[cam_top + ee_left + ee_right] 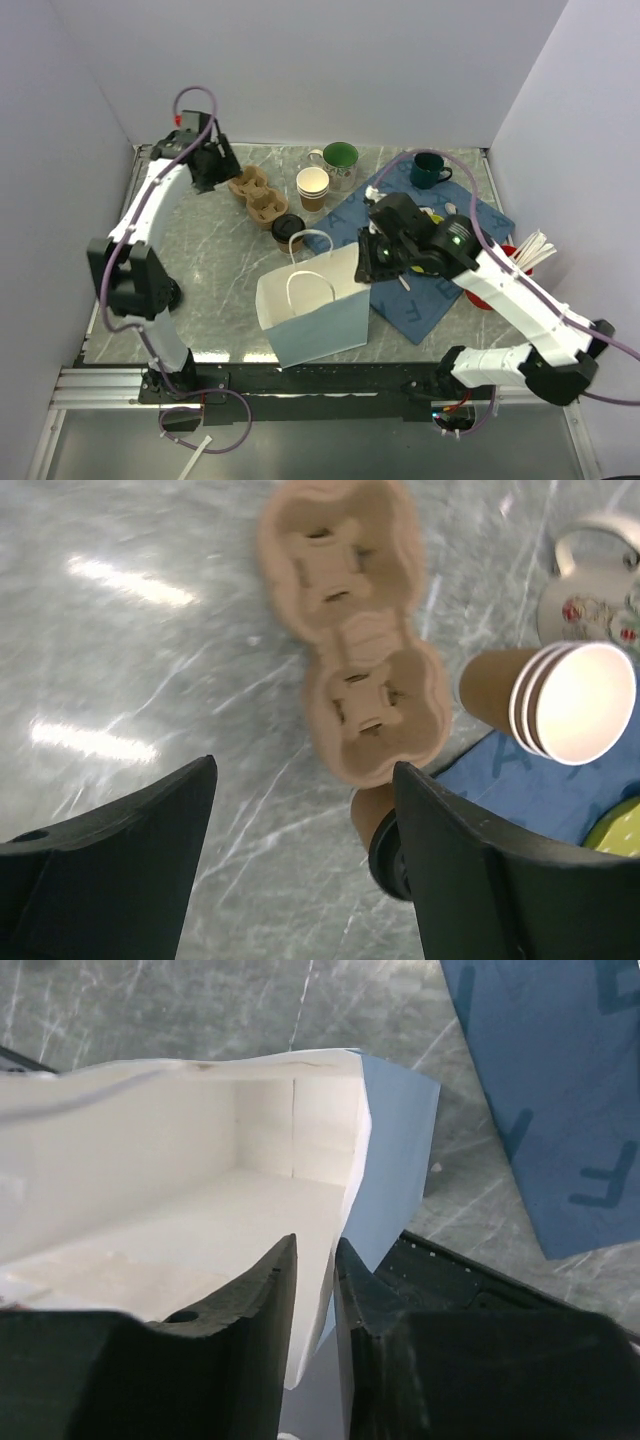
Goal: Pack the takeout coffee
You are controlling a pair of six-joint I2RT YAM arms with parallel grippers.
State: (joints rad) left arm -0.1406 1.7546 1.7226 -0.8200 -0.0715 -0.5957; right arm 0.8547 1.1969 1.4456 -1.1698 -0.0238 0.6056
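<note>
A: so how much of the packing was actually done at that point? was anything seen inside the bag [320,320]?

B: pretty much nothing tbh. The coffee [288,231], lid on, was sat upright on the table [215,290] just behind the bag, close to its handles, not in it. In the right wrist view the bag's inside was shown white and bare, as far as could be seen. The cup carrier [258,195] was laid further back with both pockets unfilled, and the stack of lidless cups [313,187] was parked just beside it. So the way it was judged: the bag was stood up with its mouth open, and that's the only part done. The coffee hadn't been picked up yet, so lifting it and lowering it in was all left to do

A: and the claws?

B: the left claw [302,780] was spread wide with nothing between the fingers, hung over the carrier's near end, with the coffee partly hidden behind one finger. Nothing was touched by it. The right claw [315,1248] was almost together, with the bag's side wall slotted into the thin gap at the rim. Whether the paper was really pinched or just straddled couldn't be told, since a sliver of gap was showing
</note>
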